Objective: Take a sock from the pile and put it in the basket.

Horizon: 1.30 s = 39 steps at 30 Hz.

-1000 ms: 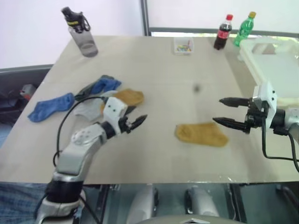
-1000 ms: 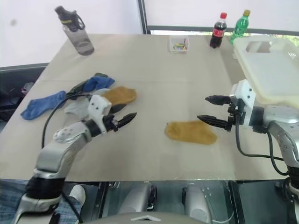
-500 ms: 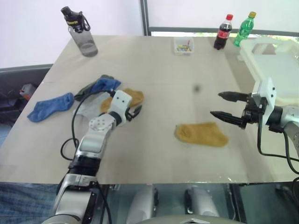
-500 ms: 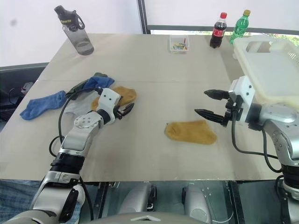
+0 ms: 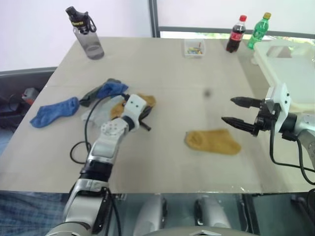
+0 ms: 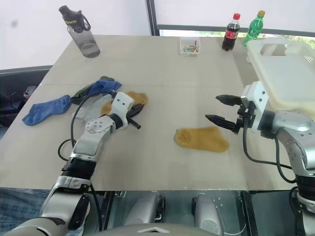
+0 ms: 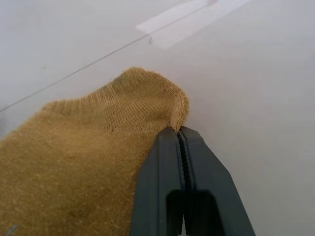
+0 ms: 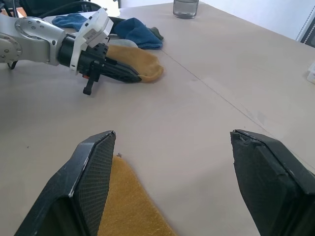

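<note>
The pile lies at the table's left: a blue sock point(image 5: 54, 110), a second blue sock point(image 5: 112, 88), a dark grey one point(image 5: 91, 96), a pale grey one point(image 5: 96, 116) and a mustard-yellow sock point(image 5: 146, 100). My left gripper point(image 5: 147, 109) lies low on the table, shut on that mustard sock's near edge point(image 7: 123, 128); the fabric puckers at the fingertips point(image 7: 167, 140). Another mustard sock point(image 5: 212, 141) lies flat in the middle. My right gripper point(image 5: 228, 110) hovers open just right of it, holding nothing. The cream-white basket point(image 5: 269, 69) stands at the far right.
At the table's far edge stand a grey water bottle point(image 5: 87, 34), a small clear box point(image 5: 194, 47), a cola bottle point(image 5: 235, 33) and a green bottle point(image 5: 258, 30). Bare tabletop stretches between the pile and the basket.
My left gripper has moved forward to the pile's mustard sock and gone from open to shut on its edge. The right gripper has stayed where it was, open.
</note>
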Each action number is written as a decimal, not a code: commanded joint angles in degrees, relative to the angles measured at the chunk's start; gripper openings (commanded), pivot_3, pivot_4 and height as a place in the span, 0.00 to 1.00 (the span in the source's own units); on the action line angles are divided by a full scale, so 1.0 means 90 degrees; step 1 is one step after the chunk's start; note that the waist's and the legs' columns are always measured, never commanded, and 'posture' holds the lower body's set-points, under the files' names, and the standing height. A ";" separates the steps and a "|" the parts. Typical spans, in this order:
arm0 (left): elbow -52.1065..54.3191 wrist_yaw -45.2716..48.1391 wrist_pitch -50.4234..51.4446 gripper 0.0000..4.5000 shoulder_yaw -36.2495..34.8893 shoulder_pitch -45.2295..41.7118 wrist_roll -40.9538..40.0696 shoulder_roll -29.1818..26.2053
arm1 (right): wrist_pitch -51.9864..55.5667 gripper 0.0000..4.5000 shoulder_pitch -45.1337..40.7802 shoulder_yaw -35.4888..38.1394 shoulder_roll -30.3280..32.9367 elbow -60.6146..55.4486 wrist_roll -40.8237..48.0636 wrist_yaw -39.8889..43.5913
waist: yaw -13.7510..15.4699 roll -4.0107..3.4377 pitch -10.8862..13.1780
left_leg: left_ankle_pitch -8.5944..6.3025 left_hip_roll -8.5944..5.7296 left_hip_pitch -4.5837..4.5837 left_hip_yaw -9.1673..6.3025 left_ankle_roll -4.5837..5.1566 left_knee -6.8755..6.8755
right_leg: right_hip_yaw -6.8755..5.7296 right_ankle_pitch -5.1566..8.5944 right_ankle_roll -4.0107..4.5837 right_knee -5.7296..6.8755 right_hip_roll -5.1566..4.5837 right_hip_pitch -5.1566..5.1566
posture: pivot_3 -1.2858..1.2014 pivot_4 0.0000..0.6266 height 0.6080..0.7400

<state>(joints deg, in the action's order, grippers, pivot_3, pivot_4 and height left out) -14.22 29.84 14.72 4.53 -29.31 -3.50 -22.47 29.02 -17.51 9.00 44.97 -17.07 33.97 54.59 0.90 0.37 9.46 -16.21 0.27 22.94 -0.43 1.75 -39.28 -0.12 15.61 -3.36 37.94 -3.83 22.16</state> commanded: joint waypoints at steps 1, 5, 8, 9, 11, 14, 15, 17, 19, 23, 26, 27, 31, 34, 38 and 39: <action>-0.0030 0.0024 -0.0130 0.01 0.0315 -0.0552 0.0074 0.0487 | -0.0146 0.86 -0.0089 0.0155 -0.0016 -0.0117 0.0009 -0.0050 | -0.0006 0.0001 0.0000 | 0.0000 0.0000 0.0000 0.0002 -0.0001 0.0000 | 0.0002 0.0000 0.0000 0.0000 0.0000 0.0000 | 0.52 0.24 1.00; -0.0238 0.0071 -0.0234 0.01 0.0700 -0.0948 0.0222 0.1074 | -0.0133 0.86 -0.0056 0.0180 -0.0014 -0.0162 0.0013 -0.0092 | -0.0002 0.0003 0.0001 | 0.0001 -0.0007 0.0004 -0.0002 -0.0001 -0.0005 | -0.0001 0.0000 0.0000 0.0000 0.0000 -0.0001 | 0.52 0.24 1.00; -0.0443 0.0049 -0.0284 0.01 0.0886 -0.1184 0.0291 0.1424 | -0.0112 0.86 0.0013 0.0246 0.0015 -0.0211 0.0025 -0.0133 | -0.0050 0.0004 0.0002 | 0.0002 -0.0006 0.0004 0.0004 -0.0003 -0.0003 | 0.0008 0.0000 0.0000 -0.0003 0.0003 0.0003 | 0.52 0.24 1.00; -0.0502 0.0093 -0.0311 0.01 0.0977 -0.1245 0.0313 0.1530 | -0.0108 0.86 0.0047 0.0271 0.0025 -0.0235 0.0033 -0.0145 | -0.0051 0.0004 0.0002 | 0.0002 -0.0005 0.0003 0.0005 -0.0003 0.0000 | 0.0010 0.0000 0.0000 -0.0002 0.0006 0.0004 | 0.52 0.24 1.00; -0.0675 0.0180 -0.0378 0.01 0.1147 -0.1359 0.0379 0.1748 | -0.0103 0.86 0.0105 0.0309 0.0035 -0.0272 0.0045 -0.0178 | -0.0034 0.0004 0.0002 | 0.0001 -0.0003 0.0001 0.0002 -0.0002 -0.0001 | 0.0008 0.0000 0.0000 0.0000 0.0010 0.0004 | 0.52 0.24 1.00; -0.0941 0.0297 -0.0480 0.01 0.1367 -0.1483 0.0507 0.1998 | -0.0094 0.86 0.0145 0.0336 0.0033 -0.0312 0.0050 -0.0224 | -0.0024 0.0004 0.0002 | -0.0004 -0.0003 0.0000 0.0004 0.0007 -0.0003 | 0.0010 0.0000 -0.0001 0.0001 0.0010 0.0002 | 0.52 0.24 1.00; -0.0989 0.0368 -0.0506 0.01 0.1452 -0.1503 0.0528 0.2083 | -0.0092 0.86 0.0158 0.0347 0.0034 -0.0325 0.0050 -0.0237 | -0.0021 0.0005 0.0002 | -0.0004 -0.0004 0.0000 0.0004 0.0007 -0.0004 | 0.0010 0.0000 -0.0001 0.0001 0.0010 0.0002 | 0.52 0.24 1.00; -0.1048 0.0467 -0.0558 0.01 0.1593 -0.1532 0.0579 0.2225 | -0.0095 0.86 0.0192 0.0366 0.0036 -0.0347 0.0049 -0.0259 | -0.0019 0.0005 0.0002 | -0.0003 -0.0005 0.0000 0.0004 0.0006 -0.0004 | 0.0010 0.0000 -0.0001 0.0000 0.0010 0.0002 | 0.52 0.24 1.00; -0.1071 0.0513 -0.0562 0.01 0.1630 -0.1543 0.0570 0.2318 | -0.0092 0.86 0.0215 0.0375 0.0037 -0.0360 0.0044 -0.0285 | -0.0018 0.0005 0.0003 | -0.0003 -0.0004 0.0001 0.0003 0.0005 -0.0004 | 0.0010 0.0000 -0.0001 0.0000 0.0010 0.0003 | 0.52 0.24 1.00; -0.1029 0.0595 -0.0471 0.01 0.1614 -0.1508 0.0471 0.2560 | -0.0073 0.86 0.0284 0.0375 0.0029 -0.0411 0.0043 -0.0360 | -0.0017 0.0005 0.0003 | -0.0003 -0.0004 0.0001 0.0003 0.0006 -0.0004 | 0.0010 0.0000 -0.0001 0.0000 0.0010 0.0002 | 0.52 0.24 1.00; -0.0650 0.1025 -0.0287 0.13 0.1513 -0.1331 0.0101 0.2606 | -0.0078 0.86 0.0309 0.0359 0.0026 -0.0408 0.0021 -0.0399 | -0.0023 0.0005 0.0003 | -0.0004 -0.0004 0.0000 0.0003 0.0008 -0.0004 | 0.0010 0.0000 -0.0001 0.0000 0.0010 0.0002 | 0.52 0.24 1.00; -0.0488 0.1116 -0.0290 0.20 0.1562 -0.1243 0.0079 0.2580 | -0.0082 0.86 0.0313 0.0352 0.0025 -0.0401 0.0015 -0.0404 | -0.0024 0.0005 0.0003 | -0.0003 -0.0002 0.0000 0.0003 0.0007 -0.0004 | 0.0010 0.0000 -0.0001 0.0000 0.0010 0.0002 | 0.52 0.24 1.00; -0.0044 0.0387 -0.0314 0.59 0.1334 -0.0937 0.0262 0.2617 | -0.0105 0.86 0.0308 0.0317 0.0018 -0.0365 -0.0023 -0.0430 | -0.0017 0.0005 0.0003 | -0.0002 0.0000 0.0000 0.0003 0.0003 -0.0003 | 0.0011 0.0000 -0.0001 0.0000 0.0009 0.0002 | 0.52 0.24 1.00; 0.0674 0.0503 -0.0063 0.75 0.1238 -0.0648 0.0108 0.2308 | -0.0112 0.86 0.0296 0.0284 0.0034 -0.0263 -0.0164 -0.0513 | -0.0029 0.0004 0.0002 | -0.0003 0.0000 -0.0001 0.0004 0.0006 -0.0004 | 0.0013 0.0000 -0.0001 0.0002 0.0008 0.0002 | 0.52 0.24 1.00; 0.1507 0.0570 0.0635 0.75 0.0947 -0.0436 -0.0106 0.1827 | -0.0145 0.86 0.0226 0.0099 0.0088 0.0103 -0.0695 -0.0732 | -0.0022 0.0004 0.0002 | 0.0002 0.0004 -0.0003 0.0003 -0.0003 -0.0004 | 0.0013 0.0000 0.0000 0.0003 0.0011 0.0002 | 0.52 0.24 1.00; 0.1644 0.0571 0.0884 0.75 0.0848 -0.0346 -0.0097 0.1608 | -0.0093 0.86 0.0189 0.0003 0.0062 0.0238 -0.0855 -0.0838 | -0.0021 0.0003 0.0002 | 0.0002 0.0003 -0.0003 0.0004 -0.0003 -0.0005 | 0.0013 0.0000 0.0000 0.0003 0.0010 0.0001 | 0.52 0.24 1.00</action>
<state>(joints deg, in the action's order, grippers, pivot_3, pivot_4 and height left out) -3.45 34.84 20.06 13.56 -33.08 -3.58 -6.84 28.54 -14.82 9.25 44.74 -15.58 28.16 48.53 0.72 0.40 9.48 -16.18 0.29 22.91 -0.39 1.71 -39.33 0.01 15.61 -3.36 37.97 -3.74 22.17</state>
